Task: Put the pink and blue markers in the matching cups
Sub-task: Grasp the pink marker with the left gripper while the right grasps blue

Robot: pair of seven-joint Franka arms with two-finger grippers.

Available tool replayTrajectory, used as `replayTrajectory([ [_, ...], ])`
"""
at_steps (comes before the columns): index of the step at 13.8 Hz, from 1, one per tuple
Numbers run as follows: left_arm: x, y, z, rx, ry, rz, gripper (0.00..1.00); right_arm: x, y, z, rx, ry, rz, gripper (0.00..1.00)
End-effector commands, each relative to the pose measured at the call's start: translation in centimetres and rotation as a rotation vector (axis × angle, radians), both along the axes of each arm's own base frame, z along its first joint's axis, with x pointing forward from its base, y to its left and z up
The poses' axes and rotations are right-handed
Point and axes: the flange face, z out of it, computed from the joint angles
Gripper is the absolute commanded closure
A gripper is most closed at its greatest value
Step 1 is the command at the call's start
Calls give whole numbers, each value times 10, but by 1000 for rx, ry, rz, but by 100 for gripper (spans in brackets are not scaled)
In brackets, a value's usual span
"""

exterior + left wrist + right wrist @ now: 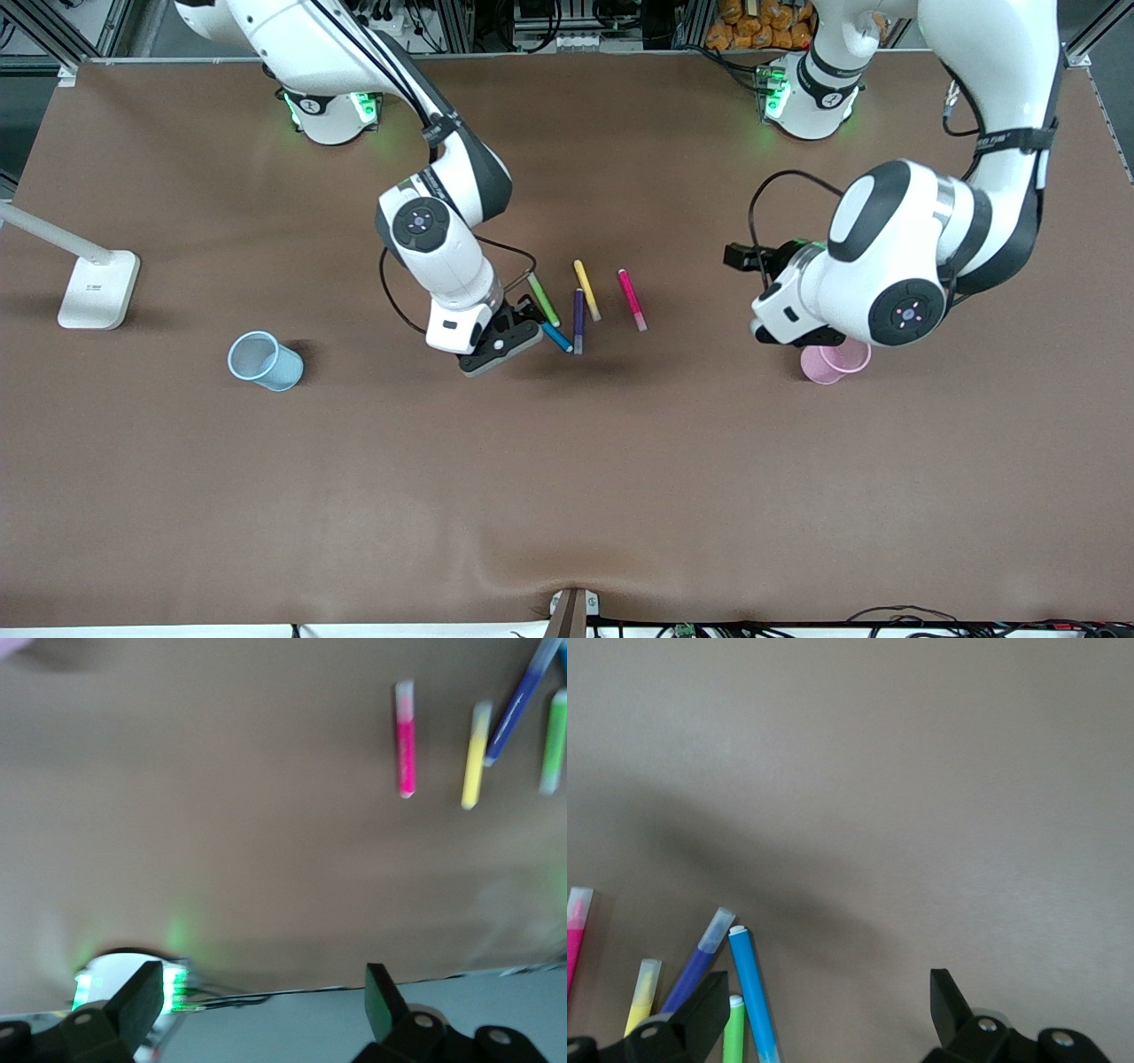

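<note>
Toward the right arm's end of the table stands the pale blue cup (264,361), empty. Next comes the right gripper (524,321), jaws wide and holding nothing, well above the table beside the marker cluster; the blue marker (557,338) lies just at its 3 o'clock, long axis running roughly 10 to 4, so this arm is plainly nearer. The pink marker (632,299) lies near 12 to 6. The left gripper (769,332), equally wide and empty, hovers by the pink cup (836,361). No legible writing.
</note>
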Motion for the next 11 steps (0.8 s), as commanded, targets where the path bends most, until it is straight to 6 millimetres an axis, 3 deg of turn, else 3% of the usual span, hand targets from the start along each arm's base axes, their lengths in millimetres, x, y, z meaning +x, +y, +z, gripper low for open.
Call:
replayTrajectory([
  [1,-6,-24,-27,49,29,171,0,-4,11,-23,-7,3,9,0],
  [5,-19,-31,-77,92,29,231,0,-18,31,-64,3,-23,40,0],
  [11,-43,-48,-151,60,-58,331,0,-29,43,-89,5,-35,63,0],
])
